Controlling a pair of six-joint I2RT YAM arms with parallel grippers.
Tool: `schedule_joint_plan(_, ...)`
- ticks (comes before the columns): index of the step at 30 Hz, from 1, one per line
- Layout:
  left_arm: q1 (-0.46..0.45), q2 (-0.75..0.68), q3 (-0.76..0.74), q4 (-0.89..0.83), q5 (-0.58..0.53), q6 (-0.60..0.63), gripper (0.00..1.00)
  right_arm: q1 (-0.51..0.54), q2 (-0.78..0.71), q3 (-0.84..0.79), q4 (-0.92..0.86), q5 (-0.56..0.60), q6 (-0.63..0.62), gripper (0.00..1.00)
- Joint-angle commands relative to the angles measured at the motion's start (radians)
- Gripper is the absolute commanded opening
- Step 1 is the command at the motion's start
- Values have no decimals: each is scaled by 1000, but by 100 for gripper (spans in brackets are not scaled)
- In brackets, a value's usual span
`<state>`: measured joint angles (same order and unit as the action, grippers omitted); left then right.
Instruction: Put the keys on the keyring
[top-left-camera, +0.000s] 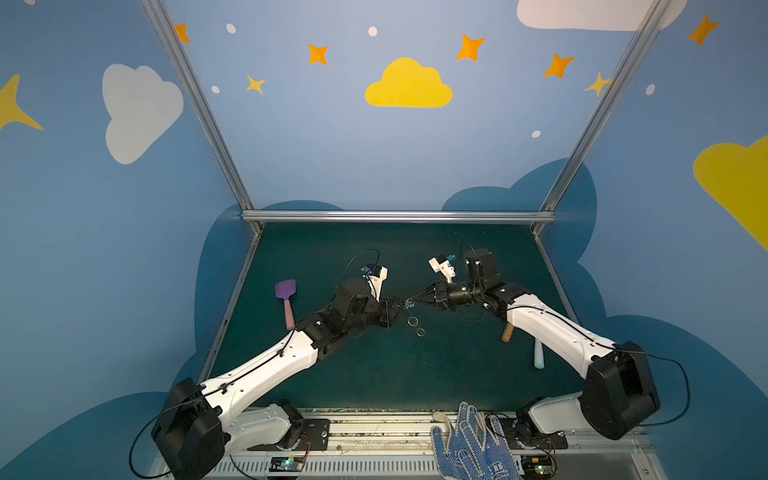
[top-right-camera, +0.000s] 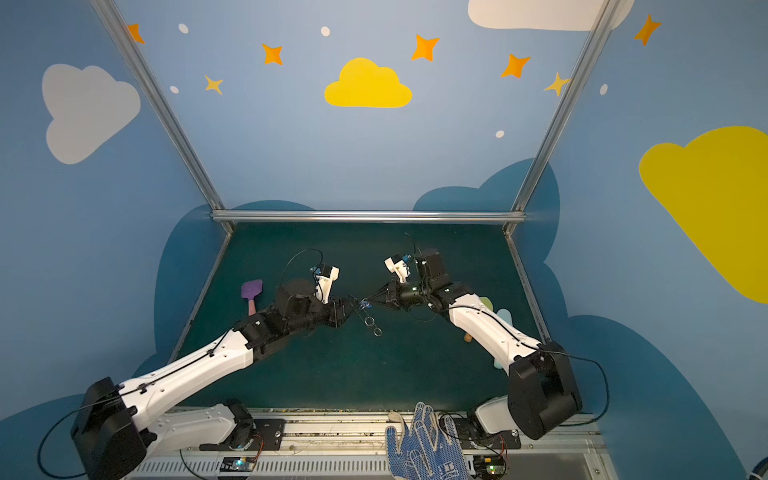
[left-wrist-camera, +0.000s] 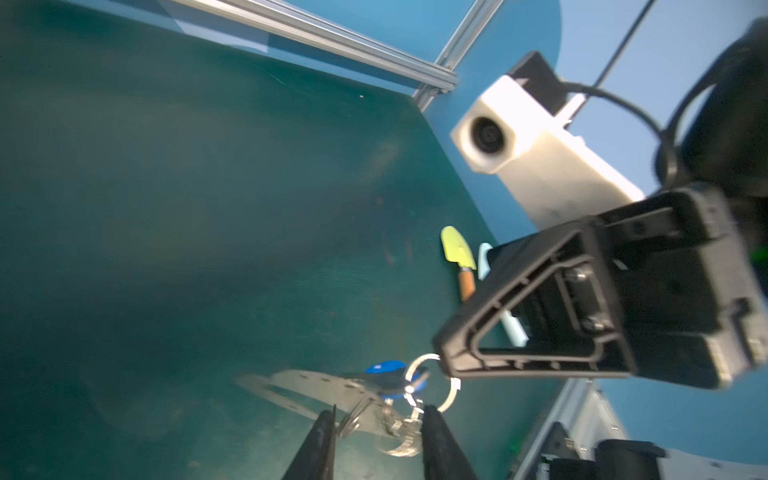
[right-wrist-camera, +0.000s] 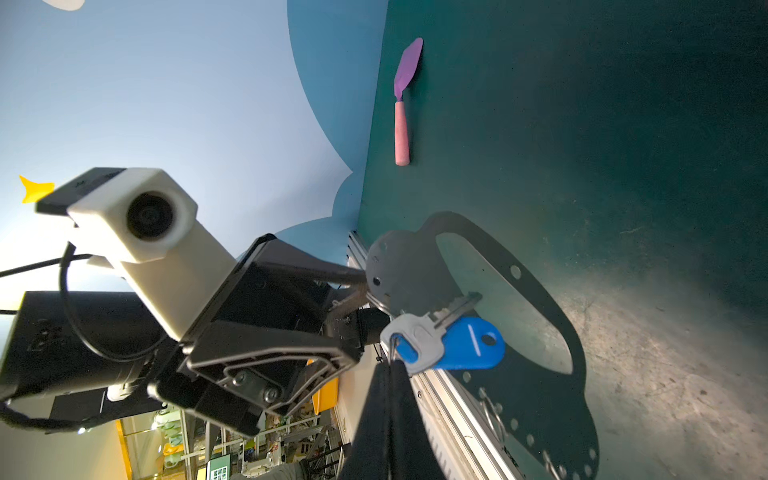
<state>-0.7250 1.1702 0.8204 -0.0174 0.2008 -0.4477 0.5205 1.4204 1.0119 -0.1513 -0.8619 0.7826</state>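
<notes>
Both arms meet over the middle of the green table (top-left-camera: 374, 374), tips almost nose to nose. Right gripper (right-wrist-camera: 391, 370): fingers pressed together, pinching the keys (right-wrist-camera: 417, 337) by their small metal ring (left-wrist-camera: 455, 385). The silvery key and blue tag (right-wrist-camera: 473, 345) stick out past the tips, clear of the table. Left gripper (left-wrist-camera: 379, 415): fingers apart, with one corner of the keyring (right-wrist-camera: 399, 266) and some of its split rings (left-wrist-camera: 401, 446) in the gap. Whether either pad presses on the plate I cannot tell. The grey plate is up off the table between the two arms. In the right wrist view it sits just behind the keys, the key blade reaching over the edge of its oval slot. Whether the metal ring passes through an edge hole: cannot tell. In both top views two split rings dangle below the meeting point. A purple-headed spatula (top-left-camera: 285, 288) lies on the table, well off to the left.
</notes>
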Motion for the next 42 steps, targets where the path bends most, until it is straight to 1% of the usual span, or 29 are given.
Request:
schedule_joint_plan(1,1,-28,-6,27,47,-1,35,1,-6,24,34,-13,14,0)
schedule_joint_plan(10,-2,-99,-38,9,37,0,36,-1,0,24,37,-5,27,0)
schedule_joint_plan(12,-5,-104,-46,16,56,-3,34,-2,-1,24,35,-2,27,0)
schedule_joint_plan(16,-39,-76,-57,40,111,-13,24,-4,-1,24,37,1,30,0)
schedule_joint_plan(18,-69,-50,-55,48,125,-16,24,-4,2,25,37,3,31,0)
schedule_joint_plan(20,-95,-20,-54,61,135,-21,25,-4,3,25,40,4,32,0)
schedule_joint_plan(21,-109,-3,-51,58,128,-18,27,-3,5,25,43,3,35,0)
schedule_joint_plan(22,-120,13,-53,62,109,-18,32,-4,5,24,47,2,38,0)
schedule_joint_plan(23,-128,25,-56,65,90,-19,35,-4,4,22,52,1,41,0)
schedule_joint_plan(24,-129,34,-58,65,64,-16,36,-4,4,24,53,0,42,0)
schedule_joint_plan(27,-129,39,-64,66,-50,-13,40,-2,-1,24,56,-3,44,0)
schedule_joint_plan(30,-130,14,-63,50,-173,-26,45,-2,-8,21,54,-5,43,0)
schedule_joint_plan(31,-125,6,-61,47,-189,-13,46,-1,-10,21,53,-5,44,0)
schedule_joint_plan(33,-115,-1,-51,34,-206,10,47,-2,-12,19,55,-9,45,0)
schedule_joint_plan(37,-93,7,-33,23,-199,24,49,-1,-12,12,74,-16,57,0)
schedule_joint_plan(40,-81,18,-30,34,-185,25,49,1,-12,6,90,-19,68,0)
schedule_joint_plan(42,-76,27,-26,44,-169,23,47,3,-11,4,95,-19,70,0)
